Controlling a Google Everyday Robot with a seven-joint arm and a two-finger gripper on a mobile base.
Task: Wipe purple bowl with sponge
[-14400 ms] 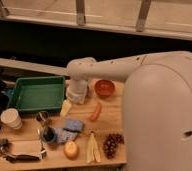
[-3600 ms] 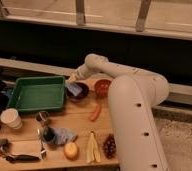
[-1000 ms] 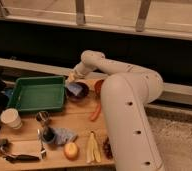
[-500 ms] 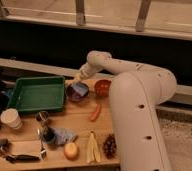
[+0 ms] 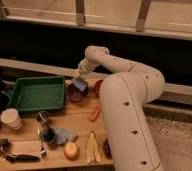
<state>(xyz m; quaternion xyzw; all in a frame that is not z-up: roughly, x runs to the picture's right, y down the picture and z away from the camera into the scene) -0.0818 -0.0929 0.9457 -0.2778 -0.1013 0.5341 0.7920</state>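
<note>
The purple bowl point(image 5: 75, 93) sits on the wooden table just right of the green tray. My gripper point(image 5: 80, 76) hangs over the bowl's far right rim, with the arm curving in from the right. It is shut on a sponge point(image 5: 80, 83) with a blue face, which is pressed into the bowl's inner right side. The sponge and gripper hide part of the bowl's inside.
A green tray point(image 5: 36, 93) lies left of the bowl and a red bowl point(image 5: 97, 86) is right of it. In front are a carrot point(image 5: 95, 112), metal cup point(image 5: 42, 117), white cup point(image 5: 11, 119), blue cloth point(image 5: 64, 135), round fruit point(image 5: 70, 150) and banana point(image 5: 92, 147).
The gripper and sponge have shifted slightly toward the far rim inside the bowl, and the arm's upper link has swung with them. The bowl and other items have stayed put.
</note>
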